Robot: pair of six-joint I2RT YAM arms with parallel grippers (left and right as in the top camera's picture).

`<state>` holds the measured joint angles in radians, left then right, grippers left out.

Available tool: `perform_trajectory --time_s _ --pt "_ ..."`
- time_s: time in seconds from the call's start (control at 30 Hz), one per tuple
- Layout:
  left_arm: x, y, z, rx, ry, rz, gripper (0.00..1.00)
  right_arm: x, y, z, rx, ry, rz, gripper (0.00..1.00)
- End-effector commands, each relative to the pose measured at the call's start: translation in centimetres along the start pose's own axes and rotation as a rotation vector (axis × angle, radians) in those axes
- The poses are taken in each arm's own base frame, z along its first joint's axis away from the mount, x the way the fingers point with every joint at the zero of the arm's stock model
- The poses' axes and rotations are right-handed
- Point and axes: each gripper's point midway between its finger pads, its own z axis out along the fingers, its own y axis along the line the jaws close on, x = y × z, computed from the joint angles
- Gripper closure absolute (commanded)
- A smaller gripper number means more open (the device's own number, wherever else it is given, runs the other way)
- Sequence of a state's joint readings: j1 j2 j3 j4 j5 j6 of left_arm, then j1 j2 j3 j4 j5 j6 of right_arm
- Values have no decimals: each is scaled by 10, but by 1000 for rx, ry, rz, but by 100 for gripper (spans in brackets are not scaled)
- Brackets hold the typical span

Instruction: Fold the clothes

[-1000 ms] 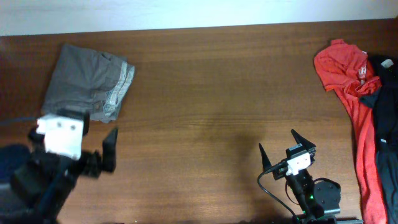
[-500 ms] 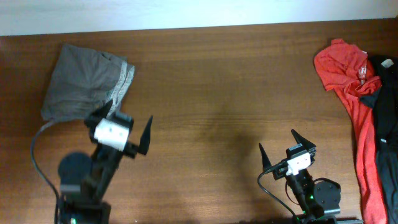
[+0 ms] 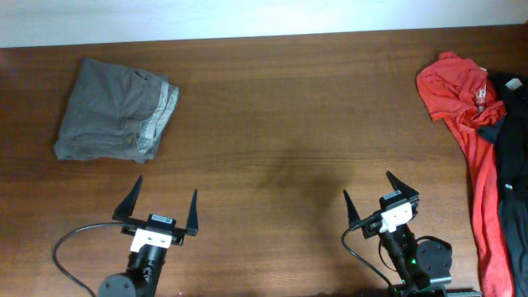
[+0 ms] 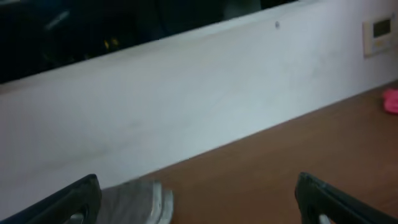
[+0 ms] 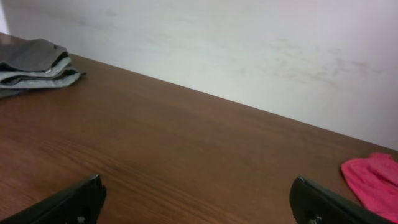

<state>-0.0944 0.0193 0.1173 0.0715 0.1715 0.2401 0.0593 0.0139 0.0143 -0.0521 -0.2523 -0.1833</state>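
Note:
The grey-olive shorts (image 3: pixel 115 111) lie folded in a compact stack at the table's far left, the paler waistband lining showing along the right edge. The left wrist view catches them low down (image 4: pixel 134 202); the right wrist view has them at its upper left (image 5: pixel 34 62). My left gripper (image 3: pixel 164 203) is moving near the front edge, well below the shorts, open and empty. Over at the front right, my right gripper (image 3: pixel 369 191) is open too, nothing between its fingers. Both wrist views show the fingers (image 4: pixel 74 200) (image 5: pixel 71 202) spread wide.
A red shirt (image 3: pixel 466 124) and dark clothing (image 3: pixel 510 140) are piled along the right edge; the red shirt also shows in the right wrist view (image 5: pixel 373 180). A white wall (image 5: pixel 249 50) runs behind the brown wooden table (image 3: pixel 280 124).
The left arm has drawn back from beside the shorts to the front edge, its gripper open throughout. The shorts stay put. The right arm has not moved.

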Motion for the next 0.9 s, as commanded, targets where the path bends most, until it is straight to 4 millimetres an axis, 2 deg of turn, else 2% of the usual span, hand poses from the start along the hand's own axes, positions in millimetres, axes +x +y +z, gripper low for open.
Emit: perform_trajectory --time_s 0.0,0.13,0.3,0.87 --pt "36 -8 2 3 34 -6 1 3 -1 0 2 1 1 1" --pt "50 -12 1 19 97 -17 1 3 -1 0 2 1 1 1" --pt "79 -21 -4 52 217 -38 1 3 0 0 2 1 1 1" --pt "81 -21 -4 54 223 -39 1 3 0 0 2 1 1 1"
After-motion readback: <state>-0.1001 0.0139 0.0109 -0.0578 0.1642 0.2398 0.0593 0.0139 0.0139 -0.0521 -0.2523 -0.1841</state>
